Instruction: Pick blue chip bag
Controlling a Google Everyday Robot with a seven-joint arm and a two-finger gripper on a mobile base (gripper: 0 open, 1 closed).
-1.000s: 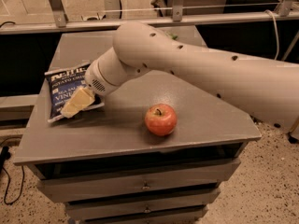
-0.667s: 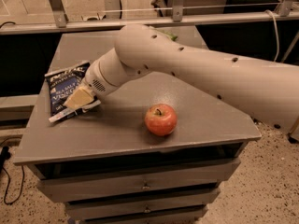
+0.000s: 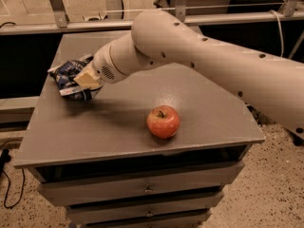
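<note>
The blue chip bag [image 3: 67, 73] is dark navy with white lettering. It is crumpled and sits at the left side of the grey table top [image 3: 109, 132], raised a little above it with a shadow underneath. My gripper [image 3: 86, 81] is at the bag's right end and is shut on the bag, its tan finger pressed into the foil. My big cream arm [image 3: 199, 56] reaches in from the right across the back of the table.
A red apple [image 3: 163, 121] stands near the table's front middle, to the right of the bag. The table has drawers [image 3: 147, 190] below. A metal rail [image 3: 57, 26] runs behind the table. A black cable [image 3: 6, 175] lies on the floor at left.
The bag lay flat on the table under my gripper. Now it is crumpled in my gripper and lifted slightly off the surface. The apple has not moved.
</note>
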